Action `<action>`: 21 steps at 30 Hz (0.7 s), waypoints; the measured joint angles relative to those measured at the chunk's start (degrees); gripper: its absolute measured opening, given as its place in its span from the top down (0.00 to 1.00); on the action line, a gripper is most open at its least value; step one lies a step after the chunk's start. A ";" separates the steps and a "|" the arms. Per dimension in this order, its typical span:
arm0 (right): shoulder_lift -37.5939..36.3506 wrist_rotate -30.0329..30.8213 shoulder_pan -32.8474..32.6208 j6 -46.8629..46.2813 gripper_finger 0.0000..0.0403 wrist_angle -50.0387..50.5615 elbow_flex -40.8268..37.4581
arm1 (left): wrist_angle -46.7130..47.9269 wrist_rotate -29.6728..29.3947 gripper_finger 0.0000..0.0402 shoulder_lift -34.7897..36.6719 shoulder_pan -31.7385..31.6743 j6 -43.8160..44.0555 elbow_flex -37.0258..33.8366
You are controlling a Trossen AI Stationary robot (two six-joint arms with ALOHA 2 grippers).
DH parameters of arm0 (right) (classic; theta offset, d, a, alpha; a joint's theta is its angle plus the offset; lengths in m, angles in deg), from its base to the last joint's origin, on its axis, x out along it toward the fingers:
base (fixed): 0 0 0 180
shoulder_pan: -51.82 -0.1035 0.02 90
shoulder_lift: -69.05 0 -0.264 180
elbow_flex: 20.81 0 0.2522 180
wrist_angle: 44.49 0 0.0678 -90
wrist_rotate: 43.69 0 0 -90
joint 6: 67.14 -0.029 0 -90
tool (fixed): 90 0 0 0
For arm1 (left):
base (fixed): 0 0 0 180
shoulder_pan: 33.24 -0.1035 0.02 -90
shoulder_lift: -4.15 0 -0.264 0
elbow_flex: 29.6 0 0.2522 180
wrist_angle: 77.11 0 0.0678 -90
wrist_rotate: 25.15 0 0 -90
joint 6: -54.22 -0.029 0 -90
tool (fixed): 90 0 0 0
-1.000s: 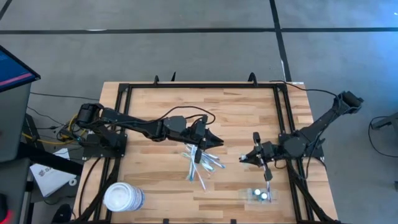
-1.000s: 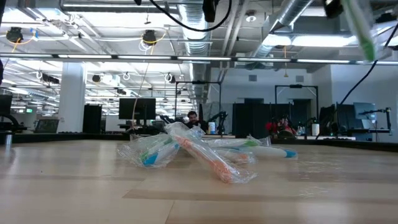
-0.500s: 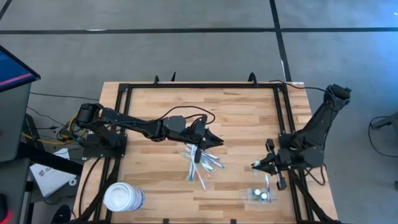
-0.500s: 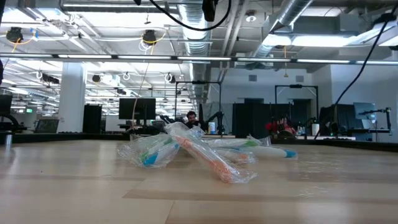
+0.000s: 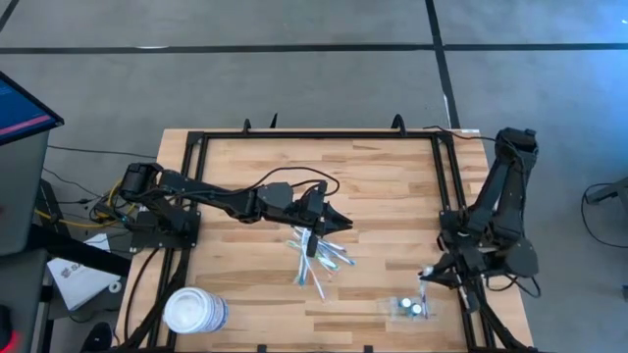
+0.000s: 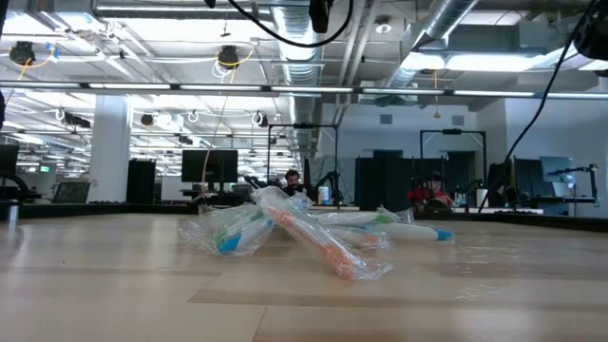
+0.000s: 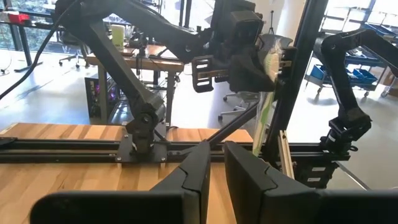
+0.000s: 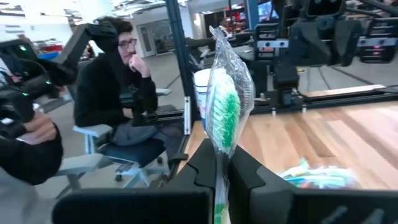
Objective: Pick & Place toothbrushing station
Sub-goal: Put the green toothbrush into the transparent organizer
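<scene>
The toothbrushing station (image 5: 412,308), a small see-through holder, stands on the wood near the table's near right corner. Just beyond it my right gripper (image 5: 424,277) is shut on a toothbrush in a clear wrapper (image 8: 225,118), its bristles green. That toothbrush also shows in the left wrist view (image 7: 266,93). A pile of wrapped toothbrushes (image 5: 316,257) lies mid-table, low and spread in the low view (image 6: 304,233). My left gripper (image 5: 339,222) hovers level above the pile's far side, its fingers (image 7: 202,171) nearly together with nothing between them. My right gripper pinches the wrapped toothbrush between its two fingers, on the handle (image 8: 219,163) a short way from the bristle head. The fingers are level and lie across the brush. The brush stands roughly upright, head up, lifted clear of the table.
A large white round tub (image 5: 193,312) sits at the near left corner. Black frame rails (image 5: 446,176) run round the tabletop. A person sits on a chair (image 8: 118,93) beyond the table's edge. Bare wood lies between the pile and the station.
My right gripper has swung with the wrapped toothbrush from mid-right toward the table's near right, close to the station, turning about as it went. The toothbrush has left the top of the low view. The left arm and the pile have kept still.
</scene>
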 joint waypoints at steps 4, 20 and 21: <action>1.00 1.40 -2.75 -1.24 1.00 0.04 0.00 | 0.03 0.01 0.90 0.00 0.00 0.00 0.00; 6.30 11.35 -10.89 -13.76 1.00 5.71 0.00 | 0.11 0.02 0.90 0.00 0.00 0.00 0.02; 6.30 11.87 -11.22 -15.13 1.00 7.23 0.00 | 0.11 0.02 0.90 0.00 0.00 0.00 0.02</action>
